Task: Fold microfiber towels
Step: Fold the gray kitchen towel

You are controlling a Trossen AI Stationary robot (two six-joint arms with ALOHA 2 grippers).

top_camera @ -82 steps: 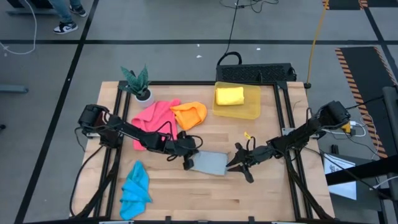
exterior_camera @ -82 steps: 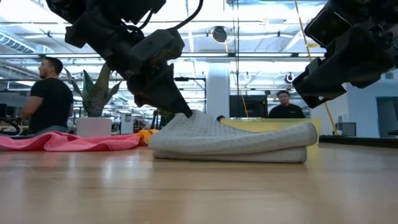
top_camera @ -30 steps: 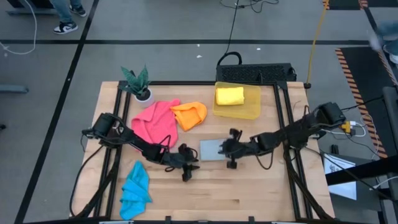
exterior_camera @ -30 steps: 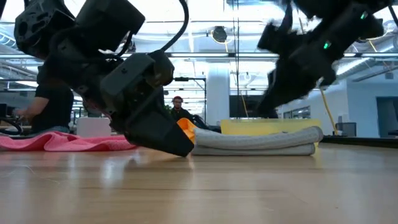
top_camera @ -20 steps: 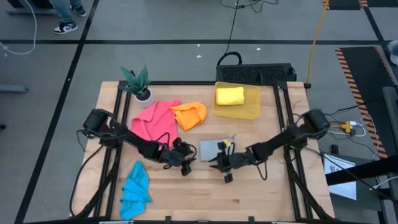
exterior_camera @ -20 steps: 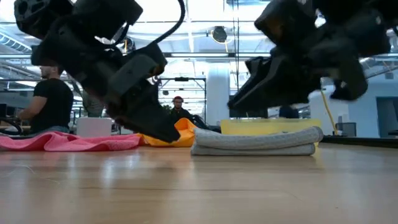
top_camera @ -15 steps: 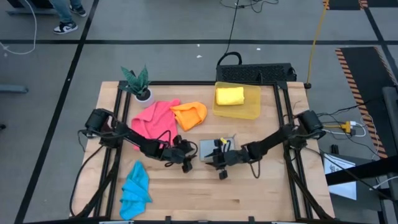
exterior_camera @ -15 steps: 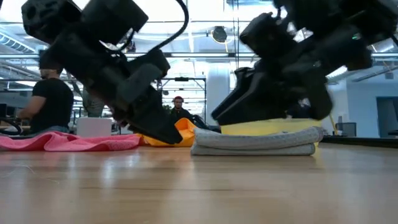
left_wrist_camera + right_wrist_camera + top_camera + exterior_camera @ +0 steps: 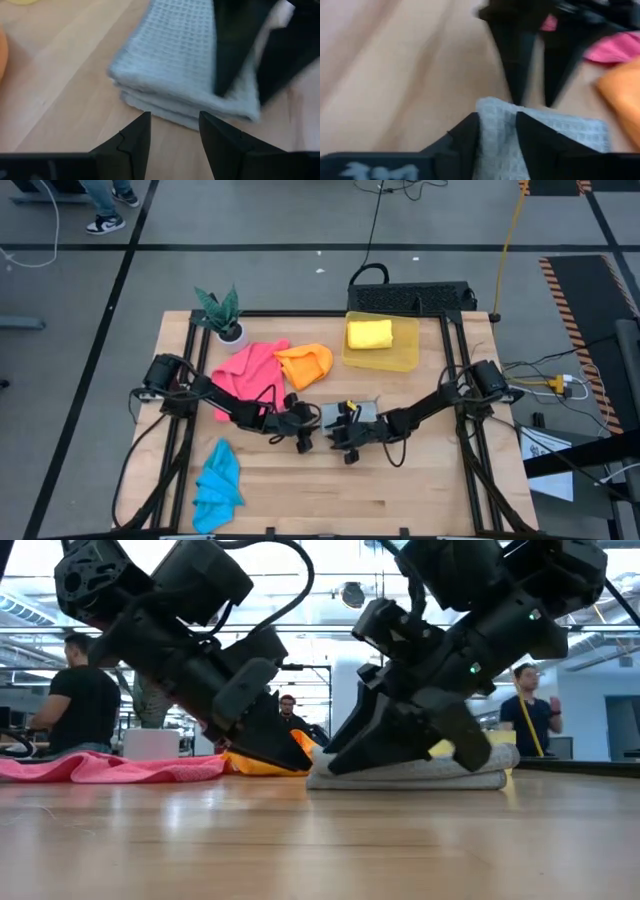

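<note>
At the far left of the table, near its front edge, we see the bright blue towel (image 9: 217, 485) lying crumpled, well apart from both arms. Behind it, the pink towel (image 9: 246, 374) is spread loosely, and the orange towel (image 9: 305, 364) lies just beside it, touching its right side. A small potted plant (image 9: 222, 316) stands at the back left corner.

The left arm reaches from the left side toward the middle of the table. The left gripper (image 9: 303, 432) is low over the wood, just beside the left edge of the grey towel (image 9: 364, 414). In the left wrist view, its fingers (image 9: 134, 141) are spread with bare wood between them, and they hold nothing.

The grey towel (image 9: 180, 70) lies folded in flat layers near the middle of the table. In the low view it (image 9: 490, 768) rests flat on the wood.

The right arm comes from the right side and lies over the grey towel. The right gripper (image 9: 343, 436) is at the towel's left part, very near the left gripper. In the right wrist view, its fingers (image 9: 468, 138) stand apart, with the grey cloth (image 9: 560, 135) showing between them; we cannot tell if they pinch it.

At the back right, the yellow towel (image 9: 369, 334) lies folded inside the yellow bin (image 9: 405, 354).
</note>
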